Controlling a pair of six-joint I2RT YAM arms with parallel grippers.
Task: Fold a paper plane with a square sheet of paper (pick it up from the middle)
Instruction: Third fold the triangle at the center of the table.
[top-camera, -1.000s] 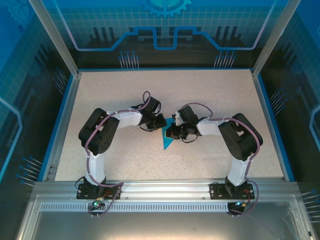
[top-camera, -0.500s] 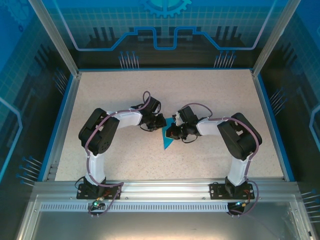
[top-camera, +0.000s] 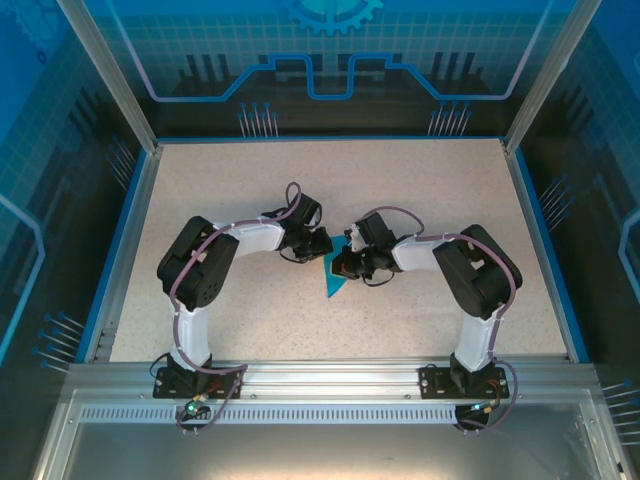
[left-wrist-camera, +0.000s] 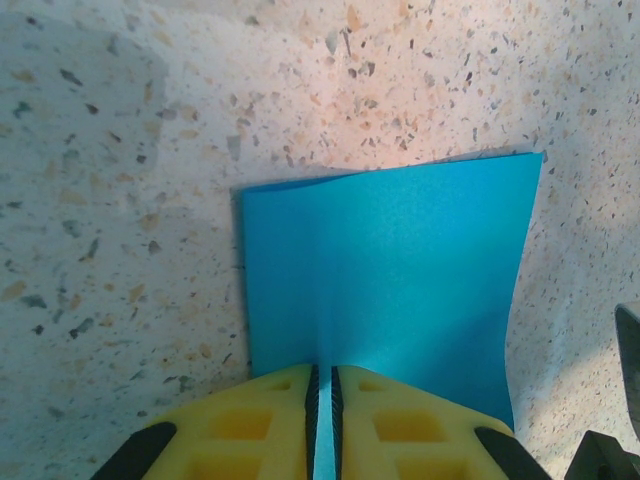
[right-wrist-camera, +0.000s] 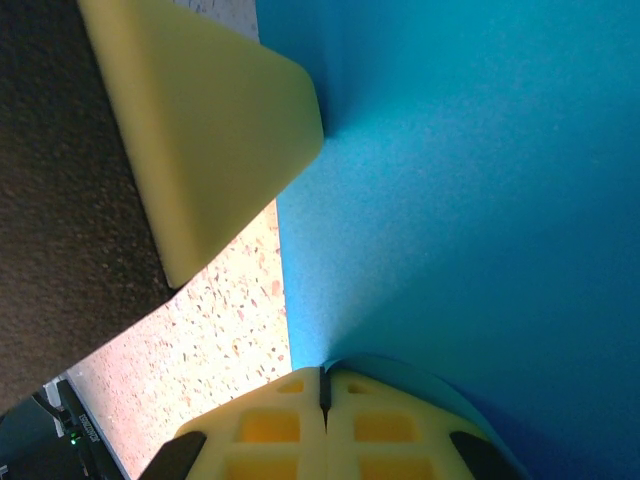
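At the middle of the speckled table (top-camera: 250, 330), the left arm (top-camera: 200, 265) and right arm (top-camera: 475, 270) reach in from either side and meet over the blue paper sheet (top-camera: 333, 285). The sheet lies at table centre, already part folded, with a narrow point aimed at the table's near edge. Step in hand, by my reading: a mid-sequence fold, paper lying on the table for creasing, plane not yet finished. The left gripper (left-wrist-camera: 322, 375) is part open over the sheet, a thin blue strip running up between its yellow fingers (left-wrist-camera: 260, 420). The right gripper (right-wrist-camera: 323, 378) is fully closed at the sheet's edge, where the blue curls over its tips; whether paper is caught between them I cannot tell. The next move probably calls for one grip to anchor while the other carries its flap across and presses the crease flat on the table, gently, since thin paper tears or slips. The overhead view gives the pointed outline. The left wrist view shows a squarer panel with a bowed edge, and the right wrist view shows the other arm's yellow finger (right-wrist-camera: 220, 130) touching the sheet.
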